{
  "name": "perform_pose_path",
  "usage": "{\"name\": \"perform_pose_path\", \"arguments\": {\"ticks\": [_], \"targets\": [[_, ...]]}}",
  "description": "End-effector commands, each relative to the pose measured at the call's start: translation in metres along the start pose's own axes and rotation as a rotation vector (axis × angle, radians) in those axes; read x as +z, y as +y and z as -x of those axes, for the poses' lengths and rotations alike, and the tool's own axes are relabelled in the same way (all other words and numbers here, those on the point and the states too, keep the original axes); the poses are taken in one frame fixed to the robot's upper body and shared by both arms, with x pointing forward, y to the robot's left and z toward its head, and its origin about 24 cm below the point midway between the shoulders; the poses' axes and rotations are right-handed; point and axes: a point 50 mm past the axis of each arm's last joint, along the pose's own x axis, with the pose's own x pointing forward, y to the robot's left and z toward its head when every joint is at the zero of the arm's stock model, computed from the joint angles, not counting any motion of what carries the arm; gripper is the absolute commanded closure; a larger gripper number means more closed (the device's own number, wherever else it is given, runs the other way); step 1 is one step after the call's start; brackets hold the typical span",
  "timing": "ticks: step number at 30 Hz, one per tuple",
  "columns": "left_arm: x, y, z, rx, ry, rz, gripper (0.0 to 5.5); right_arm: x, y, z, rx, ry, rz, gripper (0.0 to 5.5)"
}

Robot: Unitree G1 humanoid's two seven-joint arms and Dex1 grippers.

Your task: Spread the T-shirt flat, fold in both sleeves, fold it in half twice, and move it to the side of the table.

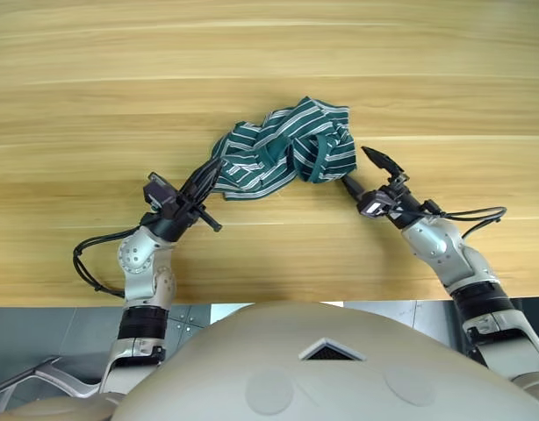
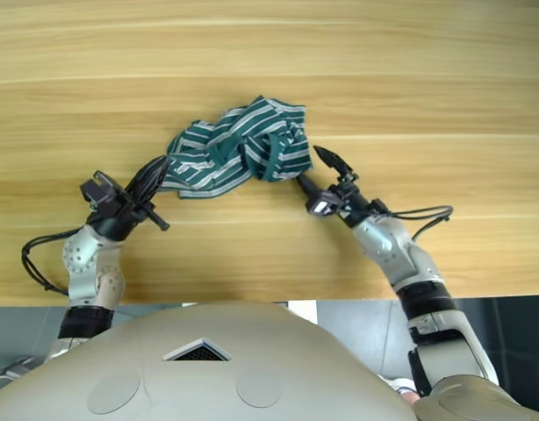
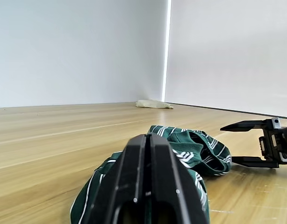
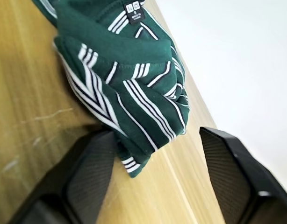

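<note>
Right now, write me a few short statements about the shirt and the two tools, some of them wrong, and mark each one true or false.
1. The shirt lies spread flat on the table. False: it is bunched up in a heap.
2. The right tool is open, with the shirt's near edge between its fingers. True.
3. The left tool is shut on the shirt's edge. True.
4. The shirt is plain red. False: it is dark green with white stripes.
</note>
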Motion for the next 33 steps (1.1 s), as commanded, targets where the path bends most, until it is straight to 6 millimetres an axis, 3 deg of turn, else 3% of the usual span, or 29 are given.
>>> {"name": "perform_pose_path", "arguments": {"ticks": [1, 15, 20, 24, 27, 29, 31, 33], "targets": [[-0.001, 0.001, -0.002, -0.005, -0.007, 0.003, 5.50, -0.001, 0.004, -0.004, -0.002, 0.005, 0.003, 3.15], [-0.003, 0.008, 0.003, 0.022, -0.005, -0.003, 5.50, -0.002, -0.006, -0.008, -0.089, -0.012, -0.006, 5.43], [-0.002, 0.023, 0.007, 0.052, -0.001, -0.040, 5.50, 0.006, -0.031, -0.003, -0.209, -0.102, -0.083, 5.48], [0.017, 0.021, 0.006, 0.016, -0.123, -0.039, 5.50, 0.018, -0.048, 0.010, -0.252, -0.212, -0.170, 5.48], [0.045, 0.015, 0.012, -0.022, -0.291, -0.017, 5.50, 0.034, -0.059, 0.034, -0.255, -0.358, -0.316, 5.48], [0.059, 0.013, 0.011, -0.057, -0.347, -0.027, 5.50, 0.046, -0.067, 0.040, -0.246, -0.468, -0.359, 5.48], [0.066, 0.015, -0.001, -0.125, -0.374, -0.066, 5.50, 0.058, -0.089, 0.030, -0.282, -0.613, -0.359, 5.48], [0.075, 0.030, -0.023, -0.144, -0.419, -0.112, 5.50, 0.063, -0.116, 0.008, -0.343, -0.711, -0.352, 5.48]]}}
